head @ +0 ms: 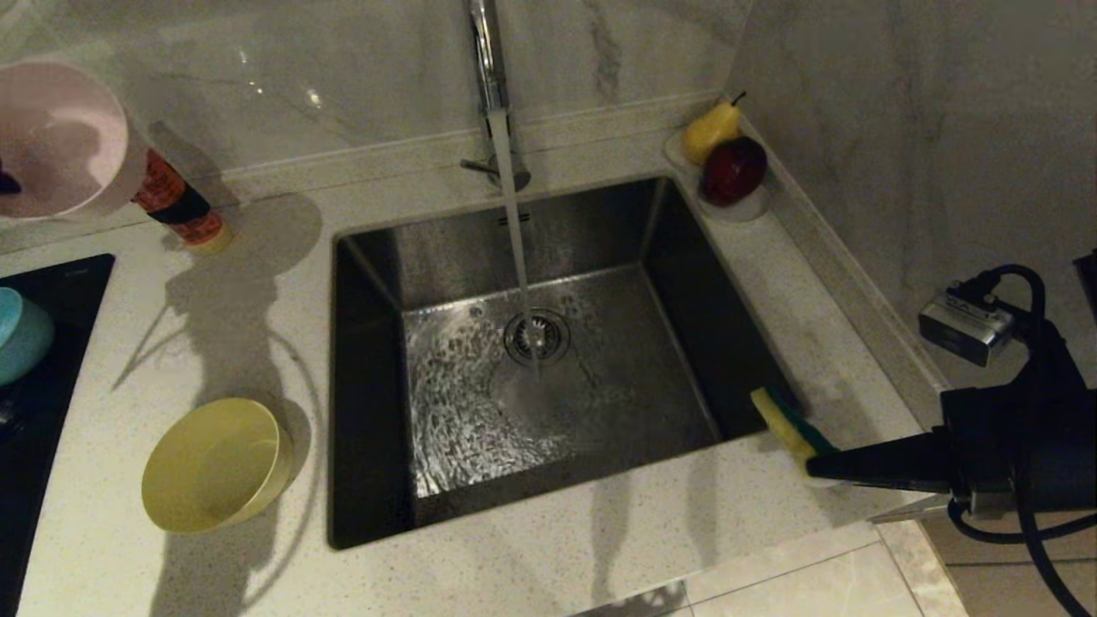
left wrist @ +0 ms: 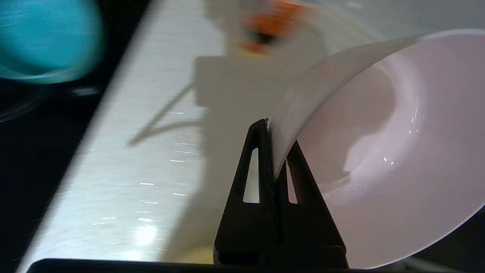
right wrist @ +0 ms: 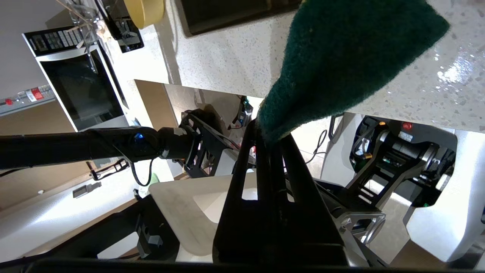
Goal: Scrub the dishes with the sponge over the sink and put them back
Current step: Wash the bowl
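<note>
"Where were the bowls when you looked in?"

"The pale pink bowl [head: 56,141] was up in the air at the far left, tipped on its side with its hollow facing me. The left pincer [left wrist: 278,151] was clamped tight on its rim, one finger inside and one outside. The yellow bowl [head: 216,464] sat tilted on the desk [head: 548,566], just left of the sink [head: 548,360]. The light blue bowl [head: 21,334] was further left, on the black stove top [head: 51,283]."

"And the sponge?"

"The sponge [head: 788,424] was pinched in the right pincer [head: 812,463], which reached in from the right, slanting down, over the near right corner of the sink. Its fingers were squeezed shut on one end of it, so the sponge stuck out past the tips, yellow foam on one face and dark green on the other."

"Was the water on?"

"It was. A thin stream fell from the chrome tap [head: 487,60] straight onto the drain strainer [head: 537,336], and the basin floor was wet and rippled."

"Anything else about?"

"A small white dish [head: 754,208] in the far right corner behind the sink, with a yellow pear [head: 710,130] and a dark red apple [head: 734,170] on it. An orange and black bottle [head: 178,204] stood against the wall, partly hidden behind the pink bowl."
</note>
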